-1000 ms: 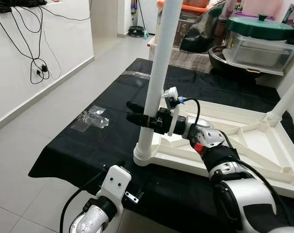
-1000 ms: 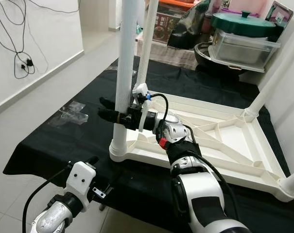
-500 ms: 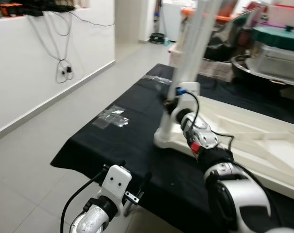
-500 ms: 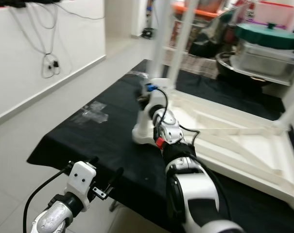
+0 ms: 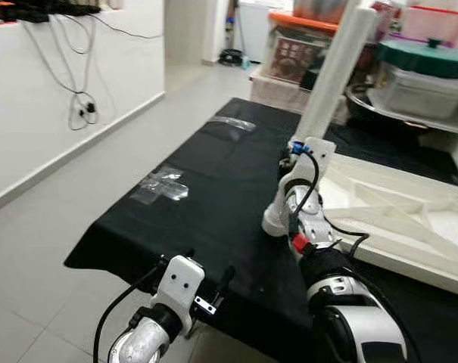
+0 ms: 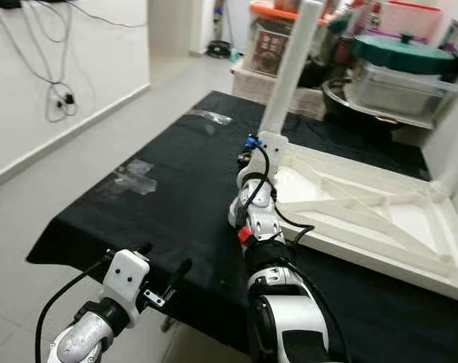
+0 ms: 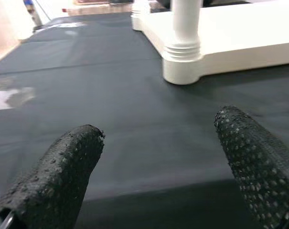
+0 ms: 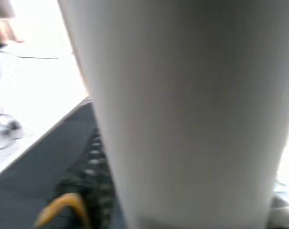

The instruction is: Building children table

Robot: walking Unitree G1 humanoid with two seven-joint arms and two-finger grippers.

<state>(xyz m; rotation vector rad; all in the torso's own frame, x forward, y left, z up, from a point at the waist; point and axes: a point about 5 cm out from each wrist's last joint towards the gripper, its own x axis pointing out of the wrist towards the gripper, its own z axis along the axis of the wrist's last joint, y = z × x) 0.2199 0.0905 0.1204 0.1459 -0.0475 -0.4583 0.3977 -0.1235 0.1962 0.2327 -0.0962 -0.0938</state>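
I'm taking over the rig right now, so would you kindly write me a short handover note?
Right tool: at the white leg, low on it; whether it grips can't be seen.
Left tool: open, idle over the near edge of the black cloth.
Tabletop: upside down on the cloth, this leg standing in its near corner socket.
Left: check the leg is seated, then turn the table over.

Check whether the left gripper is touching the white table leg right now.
Apart. In the left wrist view the left gripper has its fingers spread over bare black cloth, and a clear stretch of cloth lies between them and the white table leg.
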